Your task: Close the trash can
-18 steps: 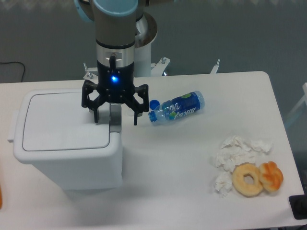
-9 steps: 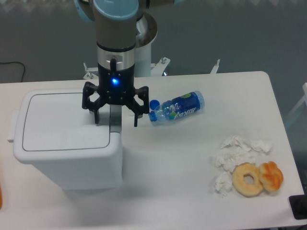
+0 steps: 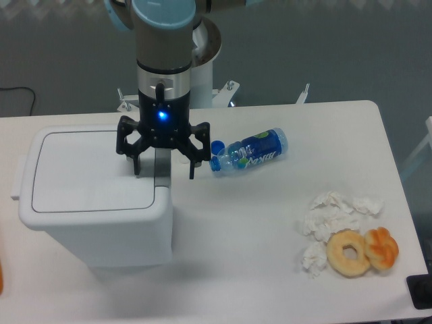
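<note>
trash can (image 3: 94, 196) left of frame – lid lying flat, looking closed | pincer (image 3: 163, 169) spread wide, gripping nothing – hovering at lid's right edge

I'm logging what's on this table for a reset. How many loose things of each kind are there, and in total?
Large white plastic trash can, lid down: 1
Clear plastic bottle with blue label, lying on its side: 1
Loose blue bottle cap: 1
Crumpled white tissues: 1 cluster
Pale ring doughnut: 1
Orange glazed pastry: 1
Total: 6

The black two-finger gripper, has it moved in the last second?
No. The gripper sits over the white plastic trash can's grey latch edge as before.
</note>
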### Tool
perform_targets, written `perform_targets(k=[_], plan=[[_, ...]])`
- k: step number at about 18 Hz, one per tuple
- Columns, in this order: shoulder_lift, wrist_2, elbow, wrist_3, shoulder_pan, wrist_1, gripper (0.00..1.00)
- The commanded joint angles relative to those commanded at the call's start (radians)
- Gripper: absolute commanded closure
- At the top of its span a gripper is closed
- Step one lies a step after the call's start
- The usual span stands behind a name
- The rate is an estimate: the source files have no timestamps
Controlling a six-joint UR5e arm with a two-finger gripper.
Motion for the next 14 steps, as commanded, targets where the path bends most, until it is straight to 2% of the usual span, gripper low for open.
perform_targets(k=[3,10,14], plan=[[0.005,0.000,0.002,0.011,0.026,0.001,0.00],[-0.005,0.000,0.011,0.166,0.146,0.003,0.00],[-0.040,0.002,0.011,0.291,0.209,0.005,0.00]])
